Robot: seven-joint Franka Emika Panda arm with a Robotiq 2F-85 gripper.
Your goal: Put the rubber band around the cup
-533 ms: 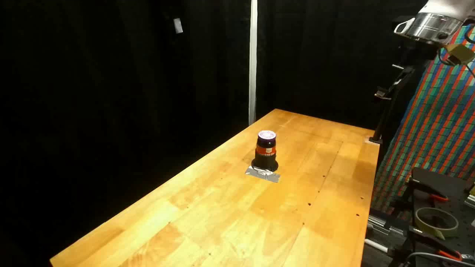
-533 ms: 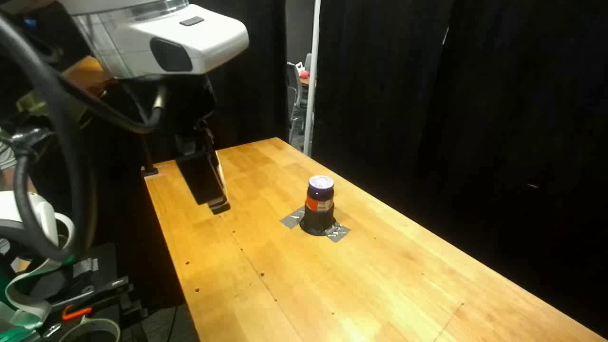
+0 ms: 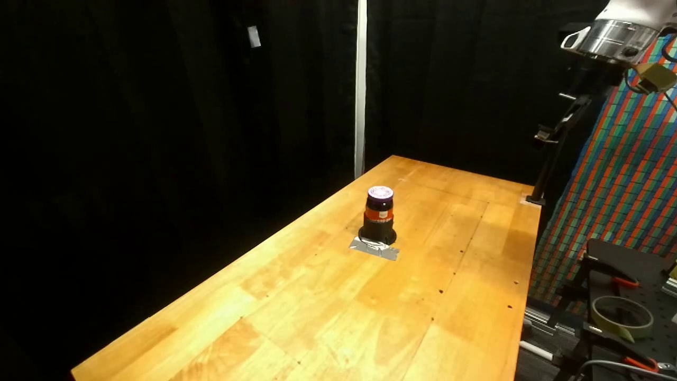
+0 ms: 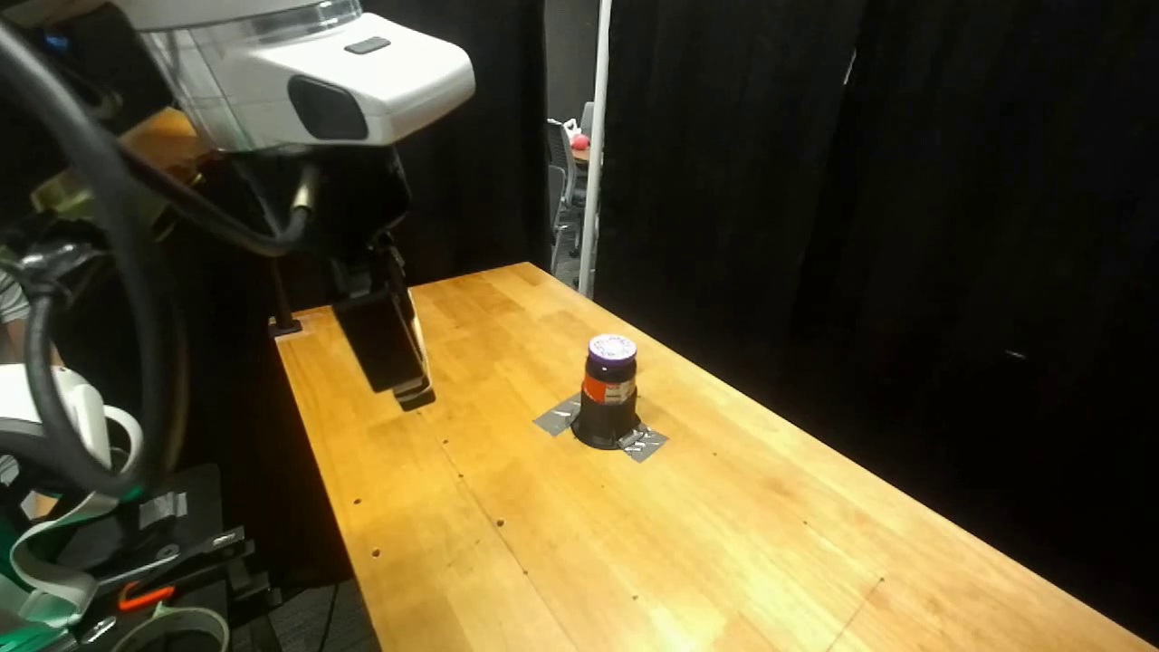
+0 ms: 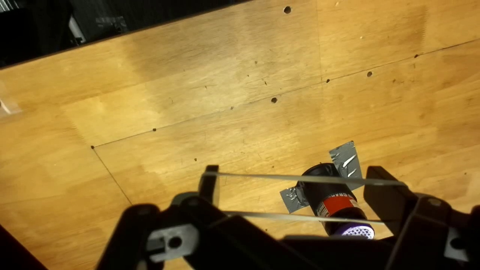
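The cup [image 4: 610, 389] stood upright in a black base [image 4: 605, 424], which grey tape [image 4: 554, 417] pinned to the surface [image 4: 770, 507], presumably so nothing slid under a sideways tug. Well apart from it, up in the air, I had the hand [image 5: 294, 183] spread wide, the rubber band [image 5: 277, 176] stretched around its fingers [image 5: 390, 200], a shape I judged meant for lowering over the cup's top.
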